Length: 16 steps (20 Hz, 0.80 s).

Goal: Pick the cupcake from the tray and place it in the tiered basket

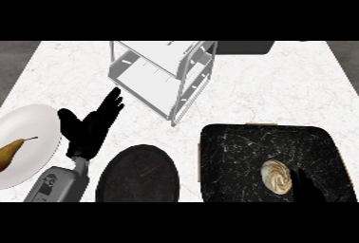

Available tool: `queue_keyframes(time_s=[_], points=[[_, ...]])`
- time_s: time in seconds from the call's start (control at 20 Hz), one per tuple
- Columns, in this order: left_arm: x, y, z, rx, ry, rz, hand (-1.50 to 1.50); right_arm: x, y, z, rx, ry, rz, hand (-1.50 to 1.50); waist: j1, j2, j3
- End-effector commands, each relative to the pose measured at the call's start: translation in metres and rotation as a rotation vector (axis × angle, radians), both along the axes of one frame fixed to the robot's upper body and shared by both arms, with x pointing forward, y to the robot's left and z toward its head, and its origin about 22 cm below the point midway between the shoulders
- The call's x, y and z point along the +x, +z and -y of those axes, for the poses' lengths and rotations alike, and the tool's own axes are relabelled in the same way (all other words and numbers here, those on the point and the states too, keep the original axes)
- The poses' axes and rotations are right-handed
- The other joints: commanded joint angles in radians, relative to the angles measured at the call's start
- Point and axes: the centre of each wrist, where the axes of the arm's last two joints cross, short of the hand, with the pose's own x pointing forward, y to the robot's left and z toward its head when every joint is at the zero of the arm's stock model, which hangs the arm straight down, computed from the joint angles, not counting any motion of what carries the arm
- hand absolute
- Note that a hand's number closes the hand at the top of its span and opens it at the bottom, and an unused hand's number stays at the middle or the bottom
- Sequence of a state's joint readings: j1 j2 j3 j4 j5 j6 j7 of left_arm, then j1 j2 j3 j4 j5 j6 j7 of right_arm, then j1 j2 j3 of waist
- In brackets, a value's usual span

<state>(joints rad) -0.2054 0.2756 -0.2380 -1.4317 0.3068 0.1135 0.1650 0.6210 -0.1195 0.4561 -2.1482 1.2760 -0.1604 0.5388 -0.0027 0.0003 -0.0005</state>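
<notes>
A cupcake [276,175] with swirled cream frosting sits on the black marbled tray [238,152] at the lower right. My right hand [306,188] rises from the bottom edge just right of the cupcake, fingers straight, close beside it. The white wire tiered basket [163,76] stands at the back centre, tilted in view. Resting left of the basket with fingers up is my left hand [88,126], holding nothing.
A white plate [32,128] carrying a pear [13,151] lies at the left edge. A black round plate [138,174] sits between my left forearm and the tray. A dark object [244,47] lies at the counter's back edge.
</notes>
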Motion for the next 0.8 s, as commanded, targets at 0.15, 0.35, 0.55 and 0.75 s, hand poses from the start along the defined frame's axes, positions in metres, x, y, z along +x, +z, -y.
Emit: queue_keyframes(time_s=[0.15, 0.35, 0.55, 0.75], points=[[-0.007, 0.006, -0.004, 0.002, -0.006, -0.004, 0.0, 0.002, -0.015, -0.012, -0.036, -0.043, 0.013, -1.5, -0.001, -0.002, 0.0], [0.006, 0.007, -0.005, -0.017, -0.002, 0.004, 0.0, 0.009, -0.015, 0.018, -0.035, -0.066, 0.048, -1.5, -0.004, -0.001, 0.0], [-0.006, 0.003, 0.008, -0.008, 0.004, -0.016, 0.0, 0.021, -0.024, 0.013, -0.019, -0.057, 0.049, -1.5, -0.001, -0.001, 0.0], [0.001, -0.002, 0.019, -0.006, -0.027, -0.002, 0.0, 0.035, -0.04, 0.024, 0.003, -0.053, 0.066, -1.5, -0.001, -0.001, 0.001]])
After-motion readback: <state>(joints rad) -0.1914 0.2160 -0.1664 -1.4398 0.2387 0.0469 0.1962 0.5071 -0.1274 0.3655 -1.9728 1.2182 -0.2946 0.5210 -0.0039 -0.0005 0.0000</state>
